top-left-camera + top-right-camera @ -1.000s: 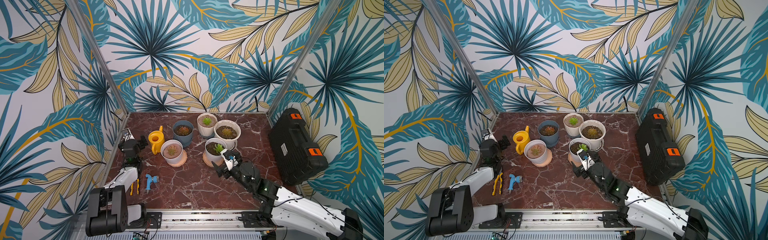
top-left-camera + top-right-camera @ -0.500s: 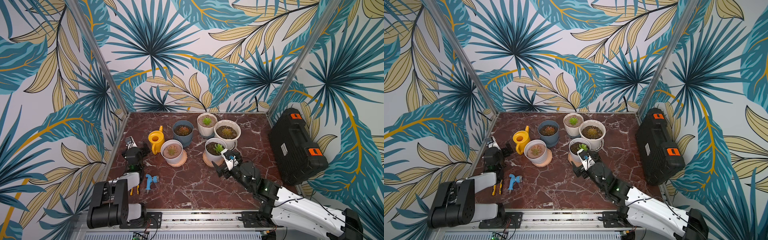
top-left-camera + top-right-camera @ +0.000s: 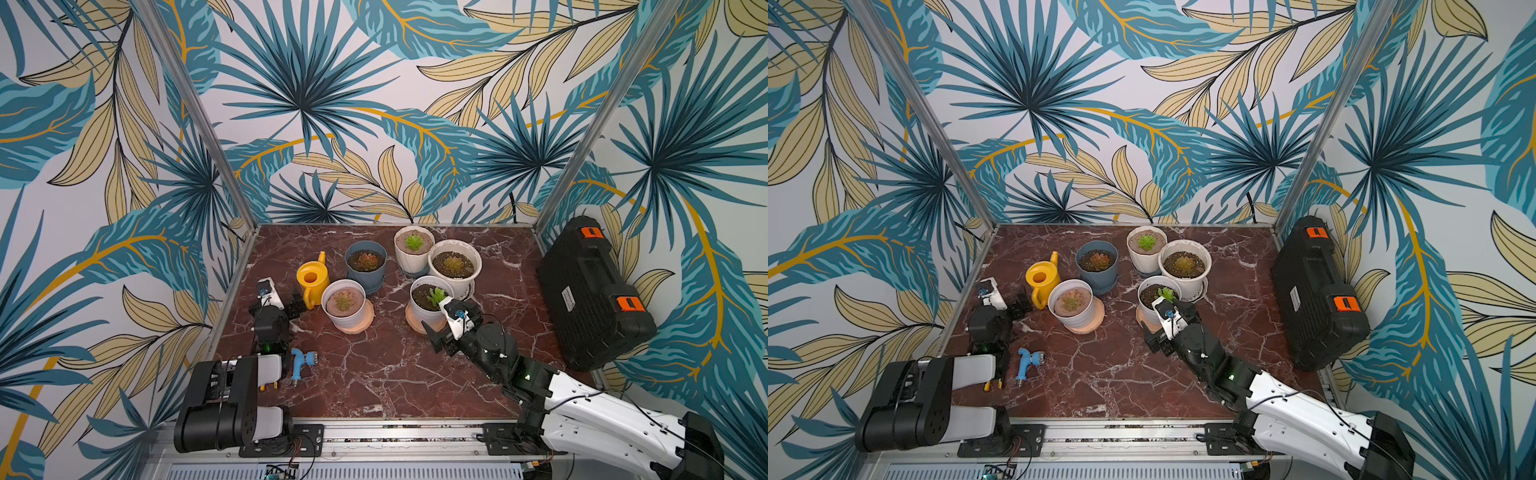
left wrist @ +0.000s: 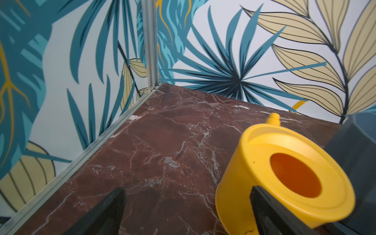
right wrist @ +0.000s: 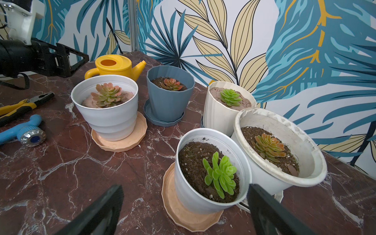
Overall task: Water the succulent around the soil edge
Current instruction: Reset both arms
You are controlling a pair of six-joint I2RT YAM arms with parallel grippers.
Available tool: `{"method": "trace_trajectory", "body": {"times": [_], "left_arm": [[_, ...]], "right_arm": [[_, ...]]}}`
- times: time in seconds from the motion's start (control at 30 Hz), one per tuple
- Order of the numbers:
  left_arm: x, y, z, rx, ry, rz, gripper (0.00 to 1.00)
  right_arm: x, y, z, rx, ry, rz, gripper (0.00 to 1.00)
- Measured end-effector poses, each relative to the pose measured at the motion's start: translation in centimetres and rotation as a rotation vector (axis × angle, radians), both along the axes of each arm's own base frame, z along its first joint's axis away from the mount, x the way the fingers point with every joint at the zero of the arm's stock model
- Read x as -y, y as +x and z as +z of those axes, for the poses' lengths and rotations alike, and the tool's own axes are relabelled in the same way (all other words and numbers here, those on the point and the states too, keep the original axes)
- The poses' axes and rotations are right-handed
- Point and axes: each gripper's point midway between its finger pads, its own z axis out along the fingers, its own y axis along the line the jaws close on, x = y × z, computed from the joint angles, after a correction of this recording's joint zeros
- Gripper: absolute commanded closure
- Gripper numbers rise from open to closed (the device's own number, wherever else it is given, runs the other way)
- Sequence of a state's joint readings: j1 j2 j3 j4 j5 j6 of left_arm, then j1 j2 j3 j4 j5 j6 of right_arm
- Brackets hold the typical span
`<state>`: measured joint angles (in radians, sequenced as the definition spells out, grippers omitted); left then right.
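1. Palm-leaf wallpaper (image 3: 374, 104), teal and tan, covers the walls ahead of and beside the right claw (image 3: 449, 316).
2. Veined red-brown marble tabletop (image 3: 374, 374) lies beneath it.
3. Aluminium posts (image 3: 224, 166) stand at the far corners.

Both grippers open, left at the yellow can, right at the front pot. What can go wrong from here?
1. In the left wrist view the left gripper mostly brackets bare table beside the watering can; closing here could miss the handle or shove the can into the blue pot close by.
2. The right gripper hovers above the table at the front white pot; a nudge might slide it off its saucer or into the big pot.
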<state>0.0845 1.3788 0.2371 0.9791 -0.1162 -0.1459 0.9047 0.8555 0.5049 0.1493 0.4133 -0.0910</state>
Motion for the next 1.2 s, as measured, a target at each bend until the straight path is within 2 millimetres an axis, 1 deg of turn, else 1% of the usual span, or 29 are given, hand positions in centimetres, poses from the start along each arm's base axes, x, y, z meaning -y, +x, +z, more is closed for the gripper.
{"method": "trace_trajectory", "body": {"times": [0.1,0.23,0.37,0.6,0.7,0.8,0.87,0.97,1.0,1.03,1.1,1.17,1.2], "left_arm": [[1.2,0.3,-0.1,0.008,0.023,-0.047,0.00],[2.0,0.6,-0.7,0.005,0.046,-0.086,0.00],[2.4,1.0,-0.8,0.025,0.056,-0.110,0.00],[2.8,1.1,-1.1,0.007,0.066,-0.130,0.00],[3.5,1.9,-1.7,-0.049,0.082,-0.153,0.00],[4.7,3.2,-1.5,-0.080,0.112,-0.208,0.00],[5.3,3.6,-1.3,-0.089,0.127,-0.238,0.00],[5.7,3.6,-1.7,-0.110,0.137,-0.260,0.00],[5.8,3.6,-1.9,-0.119,0.138,-0.263,0.00],[5.8,3.5,-2.1,-0.128,0.141,-0.267,0.00],[5.8,3.4,-2.4,-0.140,0.142,-0.270,0.00],[5.9,3.4,-2.6,-0.148,0.141,-0.273,0.00],[5.9,3.3,-2.7,-0.151,0.141,-0.273,0.00]], "right_arm": [[0.0,0.1,-0.2,-0.002,-0.005,-0.006,0.00],[0.0,0.2,-0.2,0.000,-0.009,-0.009,0.00],[0.0,0.2,-0.1,0.003,-0.006,-0.009,0.00],[0.0,0.2,-0.2,0.003,-0.008,-0.012,0.01],[0.2,0.4,-0.3,0.003,-0.015,-0.028,0.00],[0.8,0.9,-0.3,0.014,-0.027,-0.074,0.01],[1.5,1.3,-0.2,0.030,-0.035,-0.121,0.00],[3.3,2.0,0.1,0.062,-0.048,-0.223,0.00],[4.1,2.3,0.1,0.072,-0.056,-0.266,0.01],[5.4,2.7,0.2,0.087,-0.068,-0.331,0.00],[8.7,3.6,0.1,0.111,-0.091,-0.486,0.00],[13.1,4.3,-0.8,0.110,-0.122,-0.662,0.00],[14.8,4.4,-1.4,0.103,-0.133,-0.718,0.01]]}}
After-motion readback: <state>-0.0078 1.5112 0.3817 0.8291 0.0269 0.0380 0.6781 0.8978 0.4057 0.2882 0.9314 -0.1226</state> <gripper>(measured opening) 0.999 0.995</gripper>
